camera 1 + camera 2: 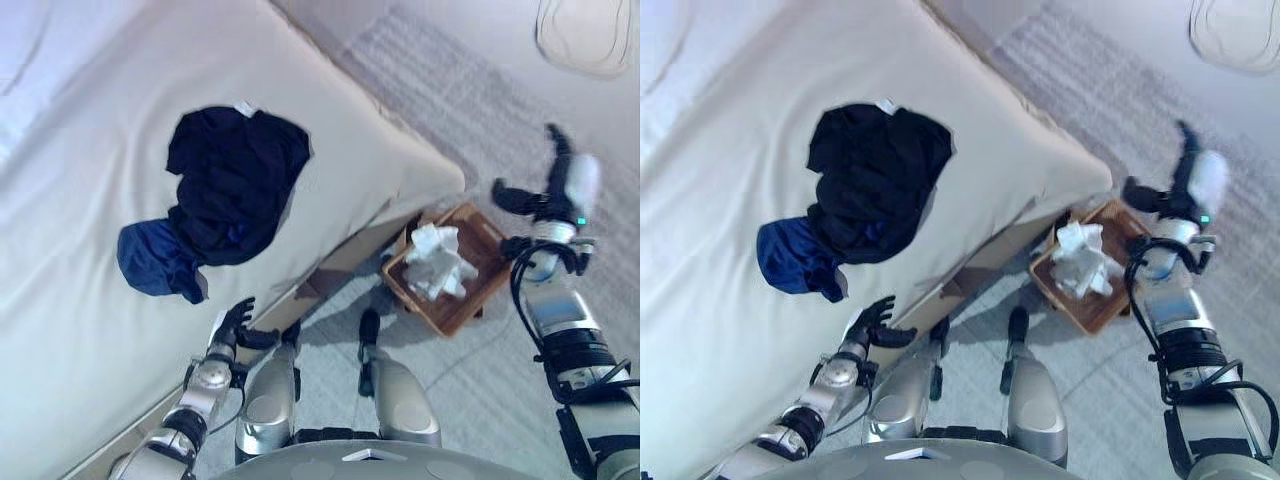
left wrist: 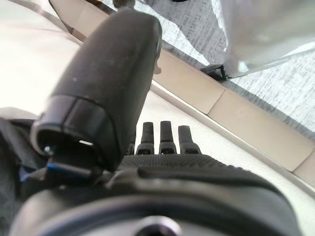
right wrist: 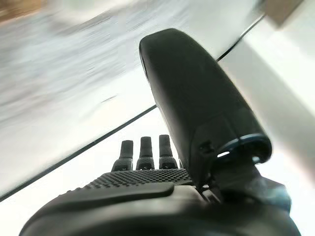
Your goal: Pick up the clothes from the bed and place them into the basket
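Left eye view gives me the wide cream-covered bed (image 1: 90, 330) filling most of the picture, its long edge running diagonally from the upper middle down toward my lower left, with a rounded corner (image 1: 445, 180) jutting toward the floor. Beyond that edge lies pale grey wood-grain floor (image 1: 480, 400), stretching away past the bed corner; that floor is the open room I have for moving.

On the bed, well back from the edge, sits a crumpled heap of black clothing (image 1: 235, 185) with a smaller bundle of dark blue cloth (image 1: 155, 260) touching its near-left side. Both lie on the mattress, not in either hand.

On the floor just beside the bed corner stands a brown rectangular wicker basket (image 1: 487, 238), and inside it lies a crumpled white garment (image 1: 437, 262).

My left hand (image 1: 232, 328) hovers over the bed edge, near the blue bundle but apart from it; its wrist view shows the fingers (image 2: 167, 135) straight, side by side, holding nothing. My right hand (image 1: 555, 185) is raised over the floor just past the basket, fingers (image 3: 141, 147) straight and together, thumb standing out, empty.
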